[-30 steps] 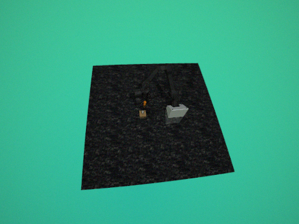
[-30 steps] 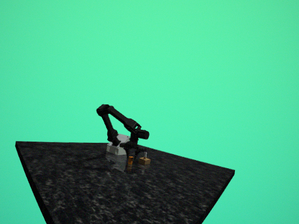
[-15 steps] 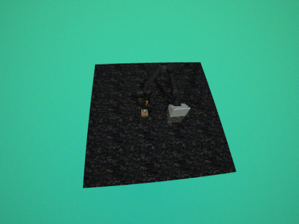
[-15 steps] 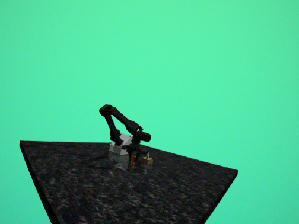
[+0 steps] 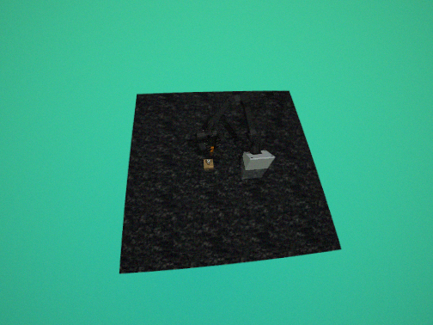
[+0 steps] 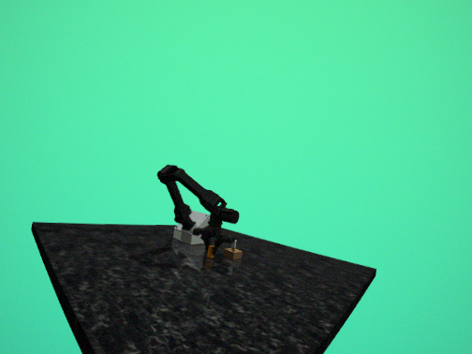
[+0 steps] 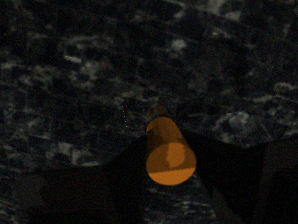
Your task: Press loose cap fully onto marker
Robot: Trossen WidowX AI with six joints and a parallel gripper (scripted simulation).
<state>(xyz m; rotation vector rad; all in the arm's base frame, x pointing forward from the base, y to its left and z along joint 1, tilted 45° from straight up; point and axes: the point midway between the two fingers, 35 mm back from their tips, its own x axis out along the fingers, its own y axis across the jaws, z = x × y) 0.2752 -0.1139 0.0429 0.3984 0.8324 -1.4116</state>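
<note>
The orange cap (image 7: 169, 154) (image 6: 211, 251) (image 5: 210, 150) stands upright on the dark table, and my gripper (image 7: 163, 137) (image 6: 211, 248) (image 5: 209, 148) is shut on it from above; the dark fingers flank it on both sides in the wrist view. The marker (image 6: 235, 243) (image 5: 208, 162), thin and pale, stands upright in the tan holder block (image 6: 232, 254) (image 5: 209, 165), a short way beside the cap. The block and marker do not show in the wrist view.
The grey arm base (image 5: 257, 162) (image 6: 192, 229) stands on the dark speckled table (image 5: 215, 223) (image 6: 140, 300) close to the cap. The table edges fall off to a green backdrop on all sides.
</note>
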